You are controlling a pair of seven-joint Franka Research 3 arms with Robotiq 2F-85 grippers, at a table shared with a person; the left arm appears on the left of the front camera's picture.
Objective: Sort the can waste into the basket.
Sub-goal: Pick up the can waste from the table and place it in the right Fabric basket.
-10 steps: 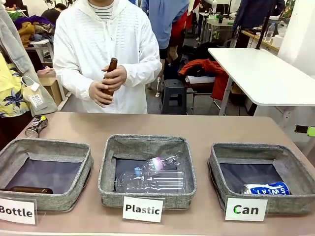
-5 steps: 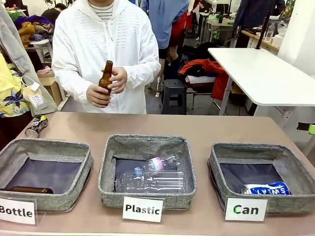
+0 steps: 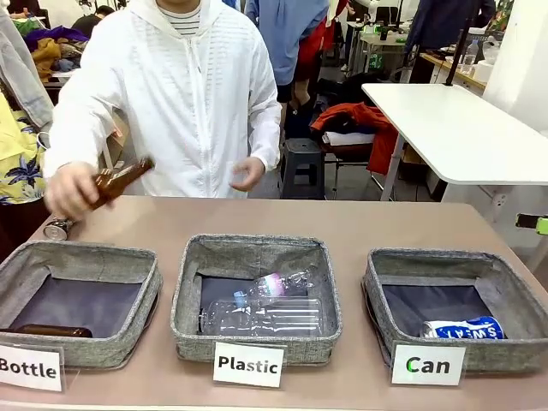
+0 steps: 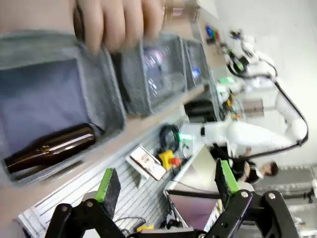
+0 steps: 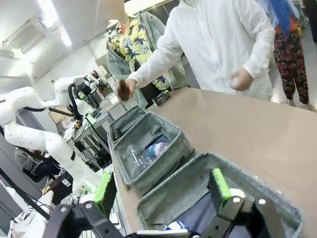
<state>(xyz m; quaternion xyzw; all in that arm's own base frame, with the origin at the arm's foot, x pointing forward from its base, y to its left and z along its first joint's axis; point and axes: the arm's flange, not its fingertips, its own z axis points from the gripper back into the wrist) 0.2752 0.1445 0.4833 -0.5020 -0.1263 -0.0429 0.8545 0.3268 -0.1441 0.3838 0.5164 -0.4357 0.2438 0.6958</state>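
Observation:
A blue and white can [image 3: 462, 329] lies in the front right corner of the grey basket labelled "Can" [image 3: 454, 257]. At the table's far left, a crushed dark silver can [image 3: 56, 229] lies partly behind the person's hand [image 3: 73, 190]. In the right wrist view my right gripper [image 5: 161, 191] is open and empty above the Can basket [image 5: 193, 166], with the blue can [image 5: 178, 227] below it and the crushed can [image 5: 161, 97] far off. My left gripper [image 4: 166, 183] is open and empty, beside the Bottle basket [image 4: 106, 94].
The person holds a brown glass bottle [image 3: 120, 180] tilted over the far left of the table. The Bottle basket [image 3: 77, 257] holds a brown bottle [image 3: 53, 330]. The Plastic basket [image 3: 255, 250] in the middle holds clear plastic bottles [image 3: 265, 312]. A white table [image 3: 462, 128] stands behind.
The person swung the brown bottle from chest height down and to the left, over the table near the crushed can. The other hand let go of it.

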